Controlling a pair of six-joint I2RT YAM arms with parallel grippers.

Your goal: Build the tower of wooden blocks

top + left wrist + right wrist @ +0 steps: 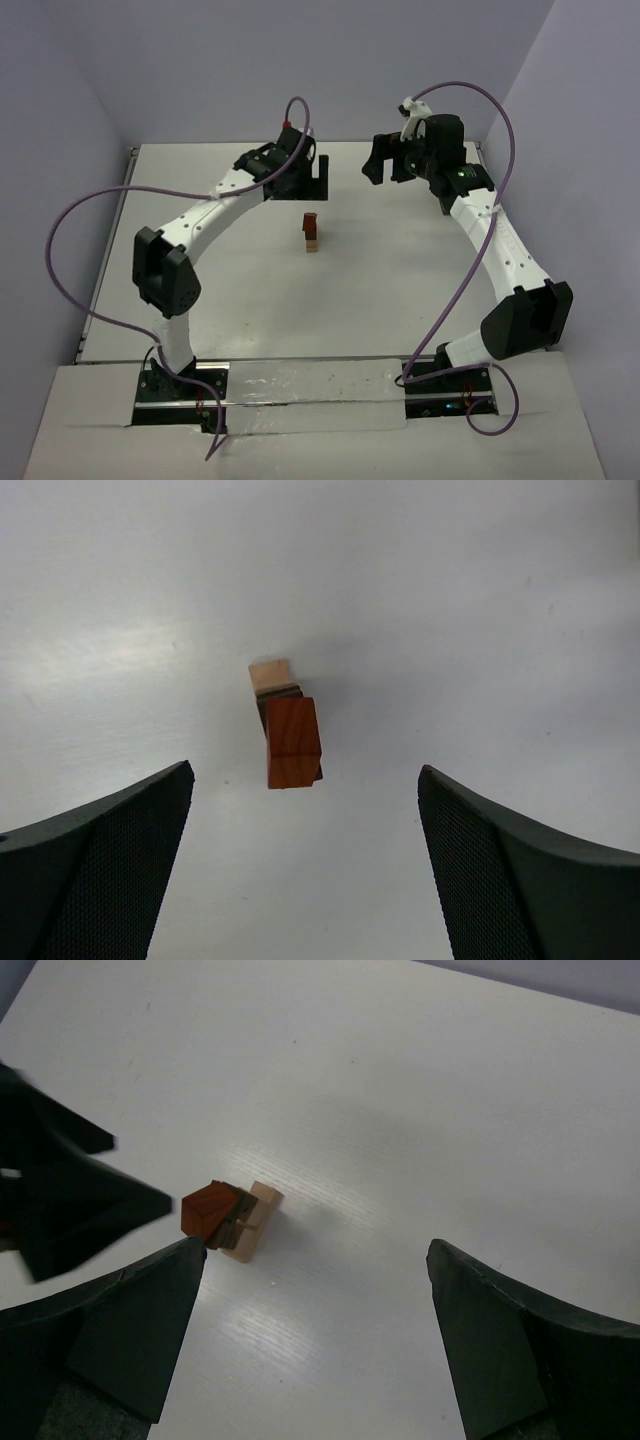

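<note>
Where the tower [312, 232] stands: near mid-table, upright, well clear of every edge, with bare white table [400, 290] on all sides.
Edges: pale walls [300, 60] close in the left, far and right sides; bases [180, 385] sit at the near edge.
Room: the widest open stretch lies between tower and bases; it is tighter beyond the tower, where both claws hang.
Left arm [200, 225]: rises from near-left, elbow out to the left, forearm slanting in toward centre.
Left claw [318, 185]: above and just beyond the tower, pointing down; fingers [110, 870] wide apart and holding nothing. In its wrist view the tower sits below, between them, touching neither.
Right arm [500, 240]: rises from near-right, elbow out to the right, forearm running back toward the far side.
Right claw [388, 170]: raised at far-right of centre, well apart from the tower; fingers spread, empty. In its wrist view the tower lies low-left.
Count: arms two; claws two; purple cables [70, 230] two; tower one.
Cubes [292, 742]: red-brown on top, dark brown under it, tan at the foot; exact number cannot be told.
</note>
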